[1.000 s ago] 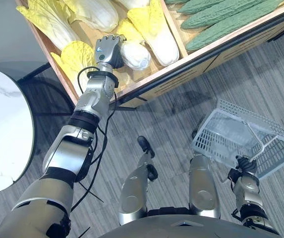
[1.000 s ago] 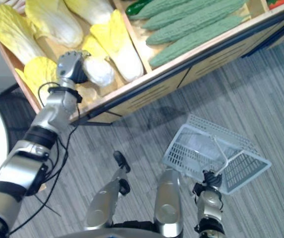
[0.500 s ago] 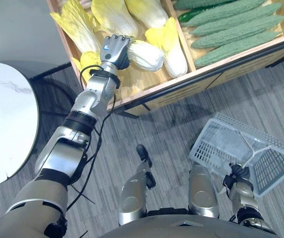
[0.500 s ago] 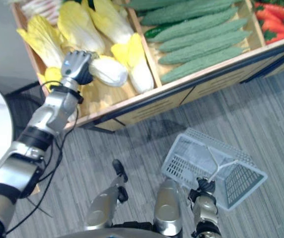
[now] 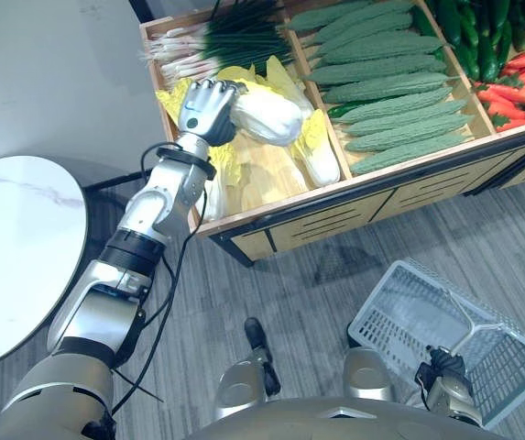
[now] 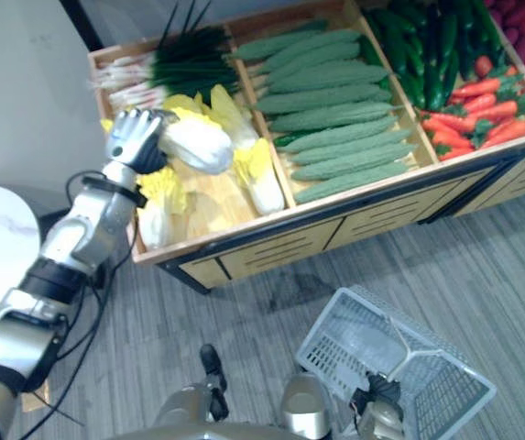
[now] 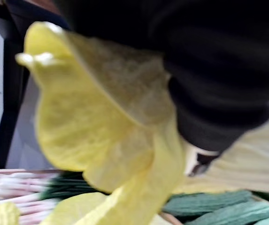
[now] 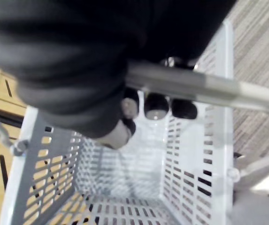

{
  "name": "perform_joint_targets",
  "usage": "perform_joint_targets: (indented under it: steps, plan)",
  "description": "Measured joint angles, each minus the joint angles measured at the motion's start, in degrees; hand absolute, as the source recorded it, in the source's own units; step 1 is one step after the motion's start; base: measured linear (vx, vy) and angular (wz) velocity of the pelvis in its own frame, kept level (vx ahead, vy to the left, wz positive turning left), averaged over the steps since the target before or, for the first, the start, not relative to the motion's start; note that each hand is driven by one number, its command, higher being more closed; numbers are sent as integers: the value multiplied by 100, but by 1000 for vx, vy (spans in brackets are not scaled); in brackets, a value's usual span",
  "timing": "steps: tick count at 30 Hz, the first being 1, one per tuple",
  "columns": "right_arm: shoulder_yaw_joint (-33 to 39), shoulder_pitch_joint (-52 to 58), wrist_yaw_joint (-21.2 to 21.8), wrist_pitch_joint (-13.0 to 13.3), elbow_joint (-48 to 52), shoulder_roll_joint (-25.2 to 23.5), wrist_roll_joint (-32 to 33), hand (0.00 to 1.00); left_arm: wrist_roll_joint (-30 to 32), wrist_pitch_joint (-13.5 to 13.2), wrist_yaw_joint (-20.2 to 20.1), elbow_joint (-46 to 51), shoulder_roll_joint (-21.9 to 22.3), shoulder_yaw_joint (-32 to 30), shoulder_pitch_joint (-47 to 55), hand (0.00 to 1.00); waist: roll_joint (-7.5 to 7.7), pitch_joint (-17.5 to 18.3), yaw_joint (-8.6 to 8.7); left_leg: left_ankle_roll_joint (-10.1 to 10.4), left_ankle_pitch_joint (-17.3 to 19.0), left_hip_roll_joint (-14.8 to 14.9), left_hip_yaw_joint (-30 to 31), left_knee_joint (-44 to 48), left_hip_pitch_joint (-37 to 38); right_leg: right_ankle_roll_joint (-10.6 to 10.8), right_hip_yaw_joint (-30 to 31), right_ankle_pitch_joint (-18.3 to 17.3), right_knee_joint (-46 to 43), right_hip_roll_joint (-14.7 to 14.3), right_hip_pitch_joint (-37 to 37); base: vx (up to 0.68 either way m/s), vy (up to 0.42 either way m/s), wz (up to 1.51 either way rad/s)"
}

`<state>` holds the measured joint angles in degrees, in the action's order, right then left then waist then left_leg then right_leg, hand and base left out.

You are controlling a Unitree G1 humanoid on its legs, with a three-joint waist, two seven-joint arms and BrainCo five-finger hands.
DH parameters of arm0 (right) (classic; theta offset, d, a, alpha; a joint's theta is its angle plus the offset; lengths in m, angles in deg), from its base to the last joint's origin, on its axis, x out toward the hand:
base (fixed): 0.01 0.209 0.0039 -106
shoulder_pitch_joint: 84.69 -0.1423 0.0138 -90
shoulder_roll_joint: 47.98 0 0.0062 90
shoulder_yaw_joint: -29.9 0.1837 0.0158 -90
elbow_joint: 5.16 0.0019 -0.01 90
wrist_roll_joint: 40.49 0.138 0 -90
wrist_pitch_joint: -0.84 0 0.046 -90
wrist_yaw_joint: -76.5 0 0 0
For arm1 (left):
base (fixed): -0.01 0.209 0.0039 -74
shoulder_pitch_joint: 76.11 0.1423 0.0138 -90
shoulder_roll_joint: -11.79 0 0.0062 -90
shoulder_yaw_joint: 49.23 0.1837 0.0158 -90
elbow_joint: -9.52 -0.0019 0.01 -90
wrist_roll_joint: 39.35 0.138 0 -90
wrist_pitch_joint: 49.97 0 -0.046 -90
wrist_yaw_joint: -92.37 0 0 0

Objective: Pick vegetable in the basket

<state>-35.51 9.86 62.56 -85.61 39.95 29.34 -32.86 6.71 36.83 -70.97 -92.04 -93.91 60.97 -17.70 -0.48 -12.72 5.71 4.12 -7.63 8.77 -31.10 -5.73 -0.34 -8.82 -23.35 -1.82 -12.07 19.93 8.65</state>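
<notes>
**A:** Left eye view first, what's the left hand (image 5: 209, 108) up to?

**B:** It's clamped round the end of a pale napa cabbage (image 5: 267, 115), over the cabbage bin of the wooden stand (image 5: 335, 215). Bitter gourds (image 5: 381, 73) fill the next bin over. So the veg is in that hand, well apart from the basket (image 5: 386, 312), which hangs tilted low over the floor from the right hand (image 5: 441, 371).

**A:** Right eye view?

**B:** Same scene. Spring onions (image 6: 189, 55) lie behind the cabbage and carrots (image 6: 468, 124) sit at the far right of the stand.

**A:** Left wrist view?

**B:** Floppy yellow cabbage leaves right up against the hand's dark cover, with gourds past them.

**A:** And the right wrist view?

**B:** Dark-tipped fingers (image 8: 156, 105) are curled round the basket's metal handle (image 8: 204, 89), with the white mesh walls hanging below.
</notes>
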Motion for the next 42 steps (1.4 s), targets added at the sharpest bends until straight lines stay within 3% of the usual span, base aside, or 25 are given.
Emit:
perform_joint_targets:
  steps: [2,3,4,5,8,10,11,12,13,14,15,18,22,23,24,25,29,31,32,33,34,35,36,39,42]
  plan:
    - [-412,-44,-20,13,409,65,-29,100,-53,-33,-20,533,174,-278,806,100,62,50,-164,87,108,205,-1063,80,462,57,-1811,796,-242,194,93,102,26,-230]
    - [-521,-49,-22,27,512,89,-84,100,-83,-76,-32,669,292,-360,1033,100,66,67,-223,104,149,242,-1388,126,604,46,-2131,821,-198,149,79,116,-72,-269]
    - [-728,-106,-32,24,682,160,-251,100,-254,-239,-37,1019,658,-513,1629,100,72,190,-220,323,422,296,-2066,162,913,124,-2616,471,-168,69,72,77,-91,-212]
    - [-805,-49,-27,10,730,186,-299,100,-284,-326,-45,1050,943,-494,1873,100,49,247,-187,425,591,339,-2342,267,1041,428,-2475,469,-85,-47,108,90,-114,-194]
    - [-1008,278,1,-62,1292,159,-391,100,-310,-541,-150,562,1771,-109,2302,100,-272,442,-31,746,870,750,-2984,814,1252,472,-1874,502,269,-681,293,112,-92,-129]
    - [-1169,319,32,-84,1449,151,-385,100,-400,-610,-281,57,1997,39,2364,100,-363,448,-3,785,914,1098,-3108,1477,1330,358,-1454,420,336,-920,376,215,-129,-143]
    - [-1413,326,87,-89,1580,168,-375,100,-438,-610,-430,-369,2134,130,2411,100,-328,454,12,698,852,1398,-2747,2318,1335,337,-1055,442,342,-1126,430,242,-170,-225]
    - [-1782,326,154,-84,1769,209,-372,100,-445,-602,-538,-698,2256,126,2529,100,-339,445,-47,337,622,1601,-1944,3124,1277,266,-512,397,283,-1353,483,190,-130,-242]
    - [-1969,295,218,-84,1818,220,-358,100,-464,-599,-562,-813,2270,113,2634,100,-341,443,-80,28,392,1608,-1349,3492,1166,211,-181,361,293,-1504,486,211,-86,-289]
    - [-2389,237,343,-86,1859,229,-336,100,-497,-596,-584,-971,2305,128,2856,100,-363,452,-176,-111,-68,1469,-93,4217,907,132,503,306,360,-1763,456,317,-6,-312]
    - [-2754,169,483,-97,1862,304,-335,100,-500,-588,-590,-1089,2439,130,3001,100,-388,398,-261,142,454,1182,879,5190,516,47,1022,247,436,-2034,413,278,3,-302]
    - [-3274,108,618,-147,1933,343,-215,100,-510,-567,-566,-1289,2629,223,3096,100,-531,195,-359,276,1031,516,1964,6233,-303,-61,2121,171,829,-2555,-146,291,81,-239]
    - [-3765,-22,721,-149,2197,389,-98,100,-625,-551,-491,-1320,2682,231,3036,100,-411,42,-435,267,930,108,1951,5055,-1281,102,2984,90,1218,-2582,-551,219,103,-172]
    - [-3884,8,742,-152,2354,398,-36,100,-624,-510,-481,-1348,2687,251,3019,100,-388,28,-478,307,1138,45,1928,4707,-1283,154,3089,132,1223,-2547,-596,241,105,-122]
    - [-3991,96,805,-153,2621,401,30,100,-619,-482,-479,-1426,2700,339,2953,100,-402,37,-459,311,1401,-4,1907,3743,-1279,186,3030,165,1286,-2540,-648,272,142,-94]
    - [-4102,139,873,-152,2853,402,142,100,-619,-468,-480,-1552,2744,436,2806,100,-548,126,-384,275,1294,-4,1871,2379,-1268,193,2884,197,1412,-2590,-758,208,133,-39]
    - [-4089,342,872,-150,3168,406,291,100,-628,-469,-483,-1750,2841,453,2644,100,-485,202,-417,-219,658,-14,1490,1498,-1149,358,2675,-2,1529,-2525,-1147,316,211,3]
    - [-4106,515,900,-150,3447,410,354,100,-674,-470,-493,-1880,2856,448,2566,100,-375,283,-506,-359,761,-206,1413,1338,-1030,498,2691,-393,1064,-2344,-942,339,208,-1]
    - [-4213,651,962,-150,3645,410,456,100,-675,-466,-492,-2029,2874,467,2582,0,-204,383,-561,-433,876,-488,1279,1028,-771,723,2710,-950,120,-2094,-594,309,181,-12]
    - [-4278,678,988,-150,3694,414,468,100,-674,-463,-492,-2130,2853,487,2579,0,-131,409,-568,-436,909,-626,1254,900,-628,907,2722,-1185,-482,-1992,-403,402,204,-3]
    - [-4365,677,1084,-151,3708,415,534,100,-670,-422,-504,-2295,2817,509,2577,0,-60,416,-562,-464,969,-790,1246,792,-368,1332,2733,-1423,-1433,-1850,-117,348,136,19]
    - [-4487,681,1177,-152,3711,402,688,100,-669,-326,-507,-2474,2753,567,2598,0,13,395,-512,-579,1037,-922,1277,758,-27,1726,2724,-1343,-2702,-1738,199,522,176,37]
    - [-4620,680,1244,-147,3745,391,924,100,-668,-221,-506,-2570,2656,620,2632,0,82,391,-502,-650,1197,-966,1372,798,282,1893,2637,-1052,-3808,-1657,557,449,112,45]
    - [-4815,632,1431,-109,4048,391,1397,100,-666,-38,-485,-2608,2581,678,2563,0,100,387,-416,-633,1383,-826,1890,813,700,1306,2008,-1377,-4229,-1268,1013,474,-17,78]
    - [-4964,395,1601,-46,4197,380,1821,100,-666,31,-415,-2870,2610,679,2348,0,-13,320,-326,-430,1531,-425,2381,885,781,1332,1974,-1300,-2531,-1199,1281,447,-233,87]
